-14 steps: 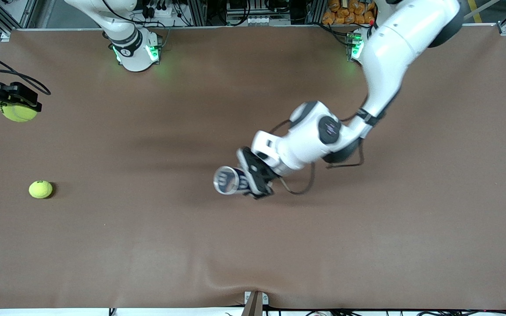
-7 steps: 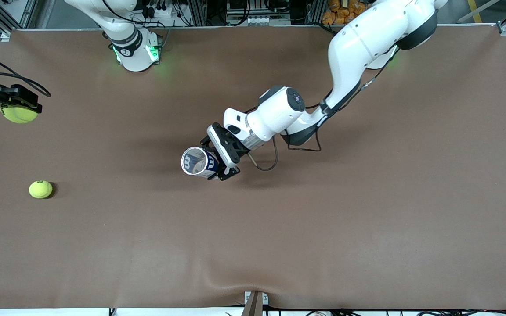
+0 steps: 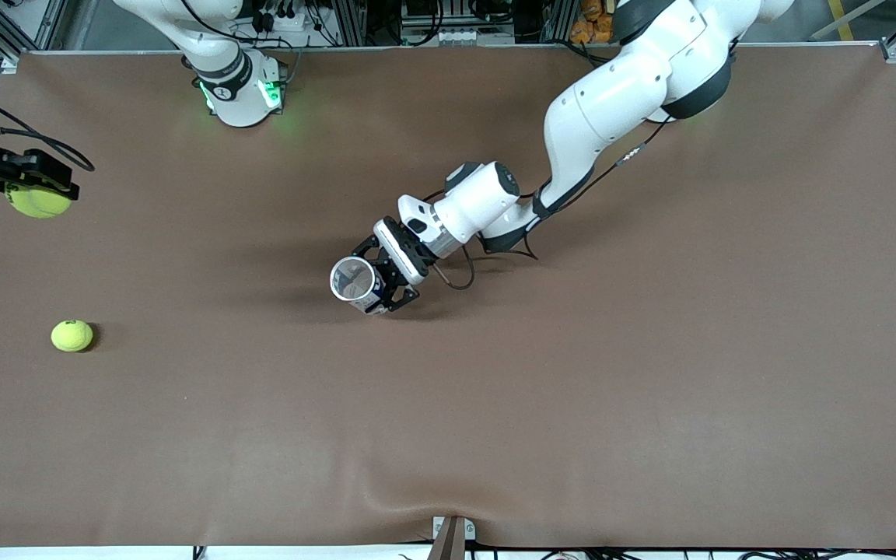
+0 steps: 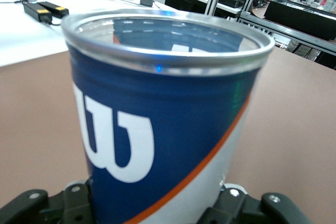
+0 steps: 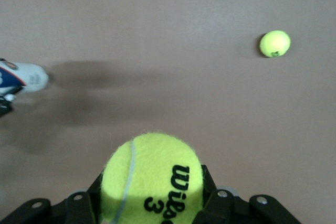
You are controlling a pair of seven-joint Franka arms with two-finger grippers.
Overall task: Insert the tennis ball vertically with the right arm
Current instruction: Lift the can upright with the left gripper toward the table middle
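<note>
The tennis ball [image 3: 38, 201] held for insertion sits at the right arm's end of the table, clenched in the right gripper [image 3: 28, 190] over the table's edge. In the right wrist view the ball [image 5: 152, 178] is a fuzzy yellow-green sphere with a pale curved seam and black lettering; its lower portion is cut off by the frame, and the black fingers [image 5: 210, 192] press against its two sides. In the front view most of the right gripper and its arm lies outside the frame; only the black fingertip assembly and a trailing cable show.

The can [image 3: 355, 282] is in the air near the middle of the table with its open mouth upward, grasped from the side by the left gripper [image 3: 383, 284], jaws closed on its body. The left wrist view shows the can [image 4: 163, 124] as a cylinder with a bright metal rim, a glossy blue wrap bearing a white logo, an orange stripe and a white lower field. Its base is hidden between the black fingers [image 4: 47, 205], but the can is held clear of the table. The interior is only partly visible.

A second tennis ball [image 3: 72, 335] rests free on the brown table [image 3: 650, 389], nearer the front camera than the held ball and well apart from the can. The table covering is matte, with a slight ripple at its near edge.
</note>
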